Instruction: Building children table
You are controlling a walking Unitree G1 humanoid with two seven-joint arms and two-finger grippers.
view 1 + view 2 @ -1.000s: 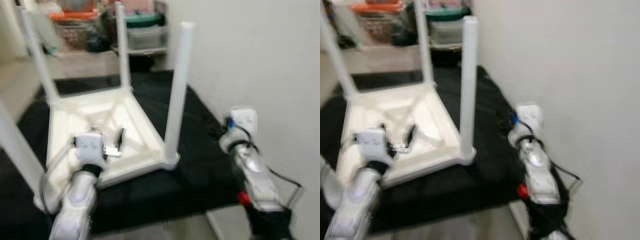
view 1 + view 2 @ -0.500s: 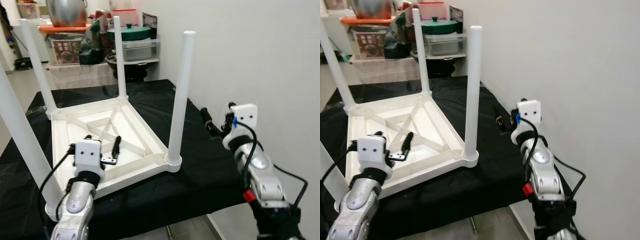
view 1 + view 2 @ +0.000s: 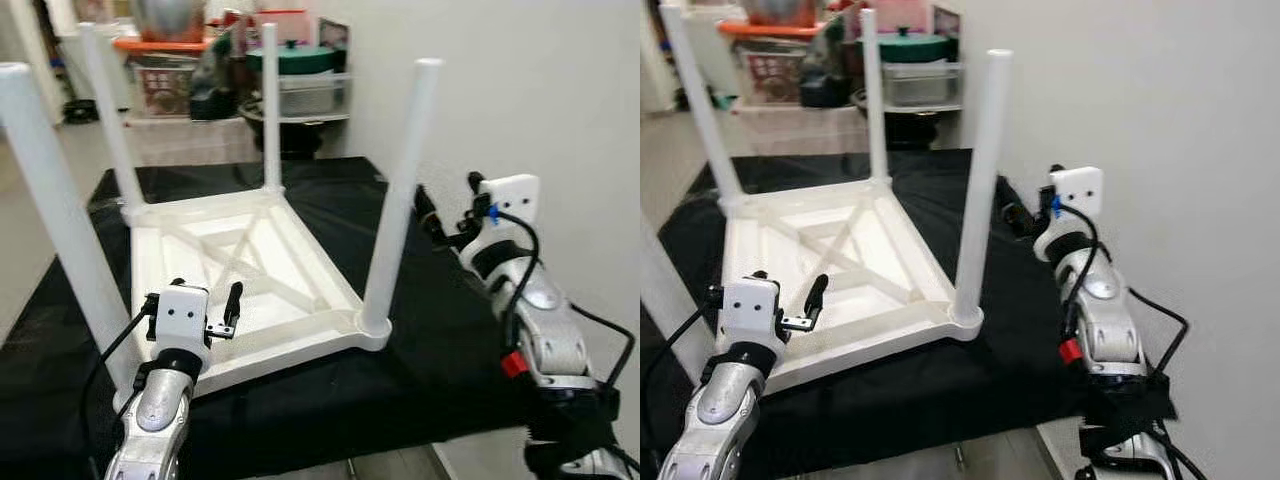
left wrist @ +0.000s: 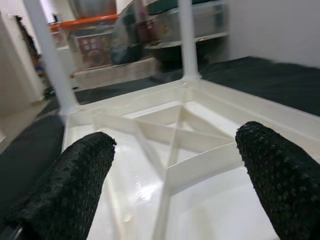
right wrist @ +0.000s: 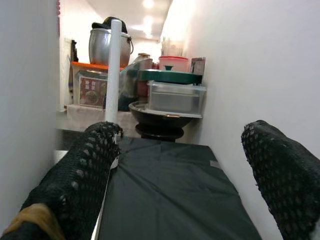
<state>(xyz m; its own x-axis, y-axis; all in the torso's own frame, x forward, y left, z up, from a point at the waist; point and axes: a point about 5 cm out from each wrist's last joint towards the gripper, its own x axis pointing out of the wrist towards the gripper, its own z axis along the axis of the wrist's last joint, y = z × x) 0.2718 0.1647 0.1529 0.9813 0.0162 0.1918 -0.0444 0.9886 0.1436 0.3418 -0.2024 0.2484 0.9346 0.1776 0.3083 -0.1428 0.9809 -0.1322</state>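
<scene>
A white children's table (image 3: 250, 255) lies upside down on a black cloth (image 3: 440, 330), with its legs pointing up. The nearest right leg (image 3: 400, 190) and nearest left leg (image 3: 55, 210) stand at its front corners. My left gripper (image 4: 170, 165) hovers open just above the ribbed underside, near the front edge, holding nothing. Off the table's right side, beside the wall, my right gripper (image 3: 447, 205) is held open over the cloth; its fingers (image 5: 80, 185) are empty.
A white wall (image 3: 560, 90) runs close along the right. At the back stands a low shelf with a green-lidded container (image 3: 300, 60), a steel pot (image 5: 107, 45) and boxes. The cloth's front edge (image 3: 330, 450) drops to the floor.
The whole picture has shifted and gone from blurred to sharp, so the camera moved. Both grippers stay open but have moved, the left one lower and the right one higher.
</scene>
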